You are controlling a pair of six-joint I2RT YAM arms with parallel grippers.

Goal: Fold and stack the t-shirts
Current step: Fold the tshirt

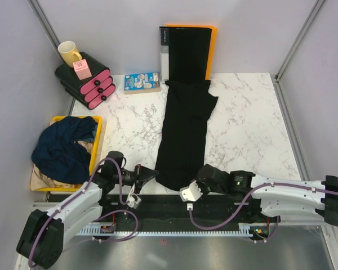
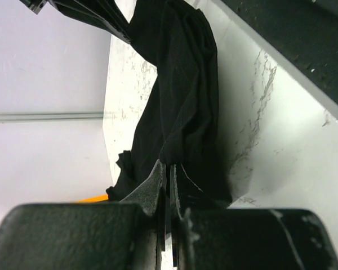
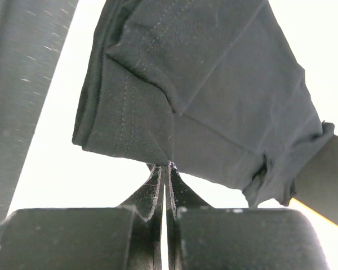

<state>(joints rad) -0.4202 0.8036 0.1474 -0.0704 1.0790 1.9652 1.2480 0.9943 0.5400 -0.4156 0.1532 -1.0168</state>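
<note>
Black t-shirt (image 1: pixel 186 129): lies as a long narrow strip down the centre of the marble table (image 1: pixel 248 124), its far end touching the upright binder (image 1: pixel 186 53) at the top of the frame, its near end at the bottom edge between the two arms
Left gripper (image 1: pixel 150 174): fingers pressed together on the near left corner of the strip; its wrist view shows black cloth pinched between the closed tips (image 2: pixel 168 169)
Right gripper (image 1: pixel 187 188): likewise closed, nipping the stitched hem at the near right corner (image 3: pixel 168 169)
Other shirts: the navy t-shirt (image 1: pixel 65 149) is heaped over the tan t-shirt (image 1: pixel 42 179) in the yellow tray (image 1: pixel 98 140) at centre left, neither folded
Step in hand: most likely the crosswise fold – near hem carried up and over toward the far end
Doing it well: lift both corners together and level, hold the hem stretched between the two grips so no slack sags in the middle, travel straight up the strip – not sideways – and set the hem down square on the far end, short of the binder
Watch for: the left pinch looks to hold bunched layers, which could slip loose unevenly
</note>
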